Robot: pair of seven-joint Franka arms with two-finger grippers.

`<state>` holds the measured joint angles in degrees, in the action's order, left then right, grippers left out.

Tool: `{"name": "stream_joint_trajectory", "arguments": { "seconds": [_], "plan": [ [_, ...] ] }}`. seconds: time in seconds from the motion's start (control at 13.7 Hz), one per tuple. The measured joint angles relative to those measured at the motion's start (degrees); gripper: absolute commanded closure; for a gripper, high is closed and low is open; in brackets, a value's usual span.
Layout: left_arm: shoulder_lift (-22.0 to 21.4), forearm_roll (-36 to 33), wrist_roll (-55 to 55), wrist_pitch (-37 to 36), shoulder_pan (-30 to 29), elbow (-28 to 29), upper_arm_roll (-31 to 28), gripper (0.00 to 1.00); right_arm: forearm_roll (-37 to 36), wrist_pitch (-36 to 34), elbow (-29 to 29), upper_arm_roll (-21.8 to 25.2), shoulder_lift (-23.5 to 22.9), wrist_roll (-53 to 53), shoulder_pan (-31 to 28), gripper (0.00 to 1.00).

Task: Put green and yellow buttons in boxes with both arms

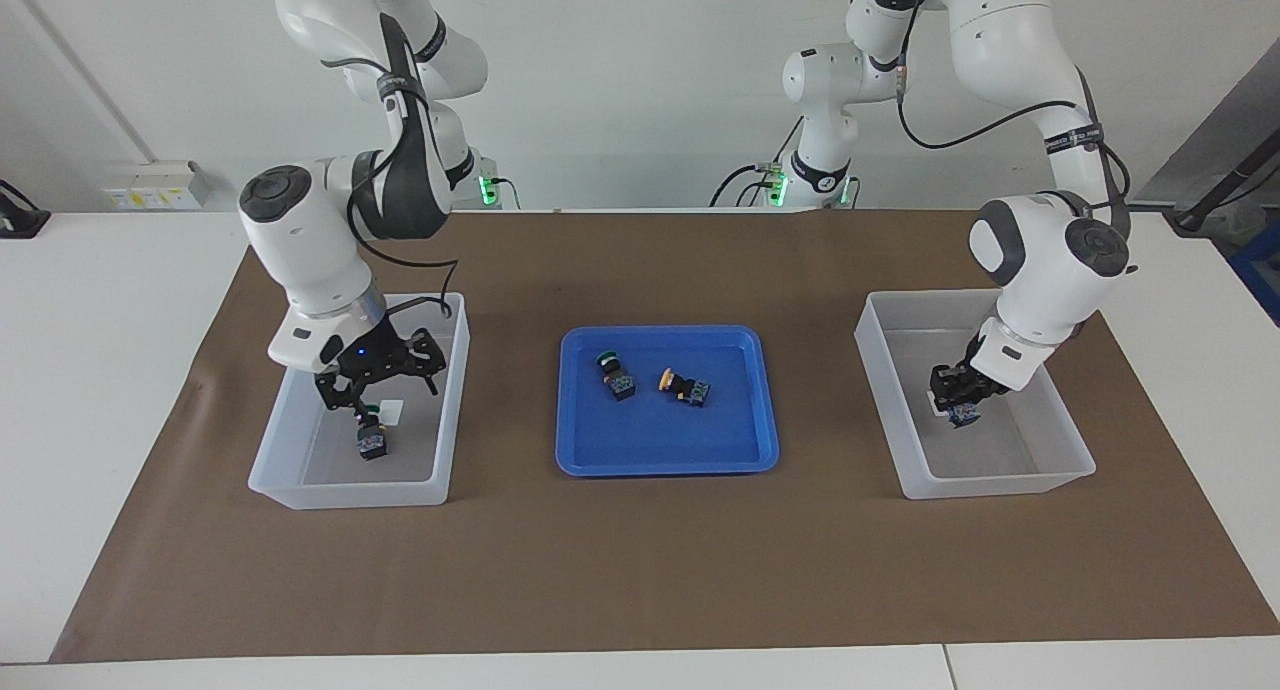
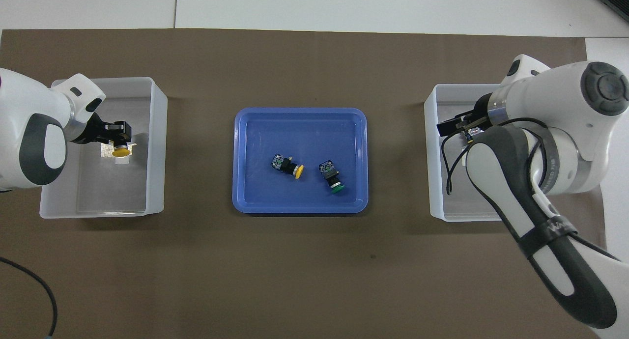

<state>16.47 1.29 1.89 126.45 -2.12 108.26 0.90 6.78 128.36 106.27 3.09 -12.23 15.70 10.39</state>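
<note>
The bench (image 1: 640,570) is carrying two boxes flanking a blue tray (image 1: 667,460); the left end effector (image 1: 962,398) is sitting in one box (image 1: 985,480), right at a yellow button (image 2: 119,152) whose cap only the overhead view is showing. The right end effector (image 1: 378,382) is hanging spread over a green button (image 1: 372,436) lying in the other box (image 1: 345,490), which the arm is hiding from overhead; one green button (image 1: 614,374) and one yellow button (image 1: 686,386) are lying in the tray.

Overhead view: right arm (image 2: 540,182) covers most of its bin (image 2: 432,182), green button there unseen. Left arm (image 2: 29,132) cut by edge. Facing view: left gripper (image 1: 962,395) hides yellow cap; button (image 1: 965,415) body barely shows. Left jaw state unclear, right jaws open.
</note>
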Motion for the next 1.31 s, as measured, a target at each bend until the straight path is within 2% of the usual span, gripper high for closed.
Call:
{"name": "stream_joint_trajectory", "arguments": {
  "seconds": [0.22,0.44,0.58,0.8,1.02,1.17,1.24,1.31],
  "plan": [
    [-0.95,0.0,0.0,-3.73,0.95,-1.57,0.1,0.0,0.03,1.68,0.15,-0.47,-0.28,-11.48,7.23,0.0],
    [-1.49,0.01,-3.26,-12.18,2.67,-7.78,0.16,0.0,0.04,5.78,2.05,-0.62,-1.13,-16.43,13.52,0.0],
    [-1.61,0.04,-12.54,-15.34,6.1,-11.09,0.28,0.0,0.09,9.53,4.21,-0.65,-2.19,-16.58,16.96,0.0],
    [-1.42,0.06,-31.44,-15.0,13.9,-11.14,0.64,0.0,0.11,14.97,7.45,-0.67,-4.03,-16.62,20.64,0.0],
    [-1.26,0.11,-49.54,-8.35,20.69,-7.8,0.82,0.0,0.11,18.09,8.5,-0.67,-6.33,-16.62,22.22,0.0],
    [-1.25,0.73,-57.15,-3.76,23.22,-5.39,0.89,0.0,0.11,19.31,8.58,-0.67,-8.12,-16.61,22.65,0.74],
    [-1.26,1.48,-59.58,-2.5,23.71,-4.74,0.88,0.0,0.11,19.32,8.59,-0.67,-8.6,-16.61,22.76,0.97],
    [-1.26,2.17,-62.49,-0.99,23.99,-4.06,0.86,0.0,0.11,19.32,8.62,-0.67,-8.84,-16.61,22.81,1.0]
  ]
}}
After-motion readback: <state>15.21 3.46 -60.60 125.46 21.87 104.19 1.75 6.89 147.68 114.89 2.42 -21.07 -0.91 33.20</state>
